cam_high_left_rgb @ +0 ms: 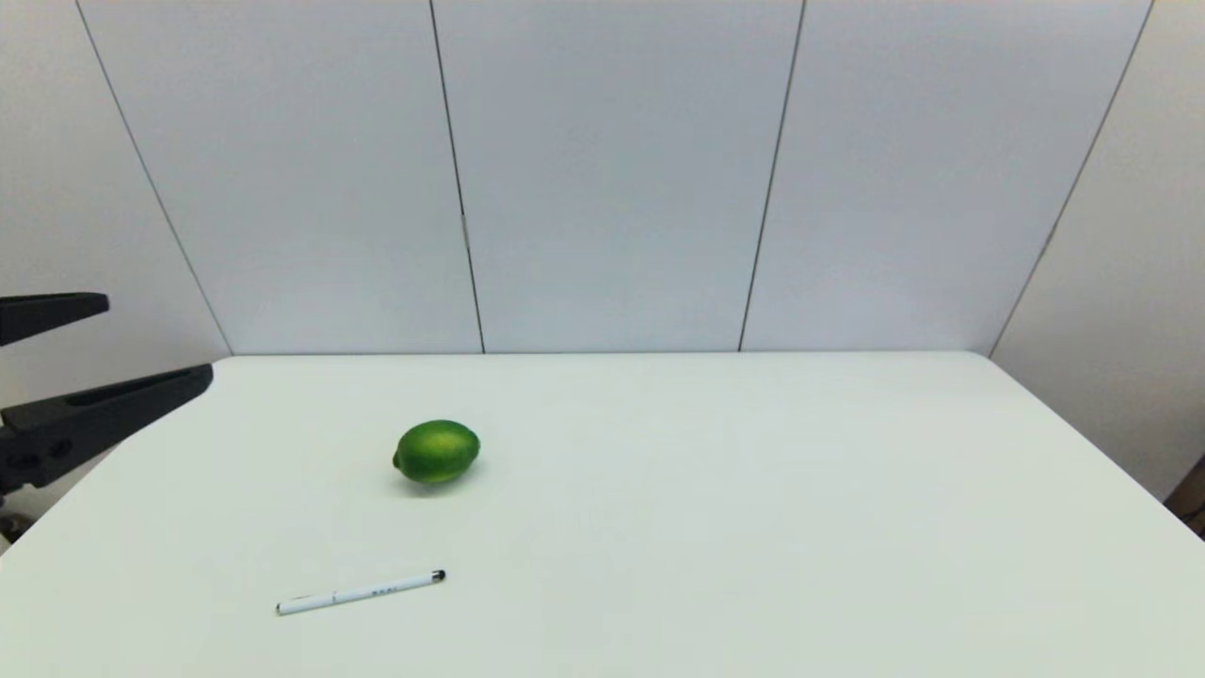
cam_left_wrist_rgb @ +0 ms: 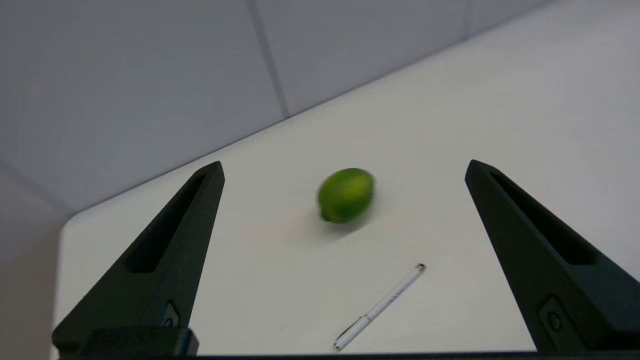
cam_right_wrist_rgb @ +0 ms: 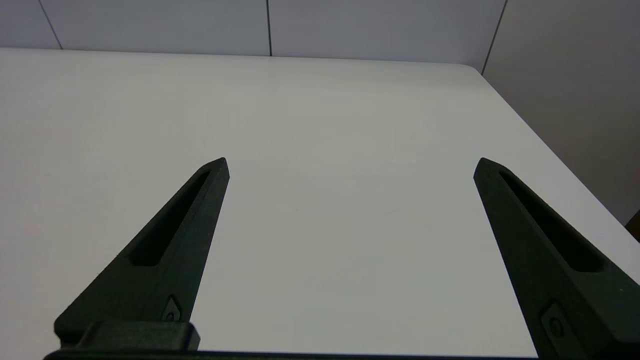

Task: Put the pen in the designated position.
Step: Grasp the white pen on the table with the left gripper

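Pen (cam_high_left_rgb: 361, 593) lies flat on the white bench (cam_high_left_rgb: 753, 518), near the front edge on the robot's left half, its small black tip toward the middle of the bench and its other end toward the left edge. Tiny dark print runs along the barrel, too small to read. A green lime (cam_high_left_rgb: 437, 452) sits apart from it, farther from the front edge. The left gripper (cam_high_left_rgb: 151, 344) hangs over the left edge of the bench, its fingers (cam_left_wrist_rgb: 170, 250) spread wide and holding nothing. The right gripper (cam_right_wrist_rgb: 350, 167) hovers above bare bench toward the right side, fingers likewise wide apart and empty.
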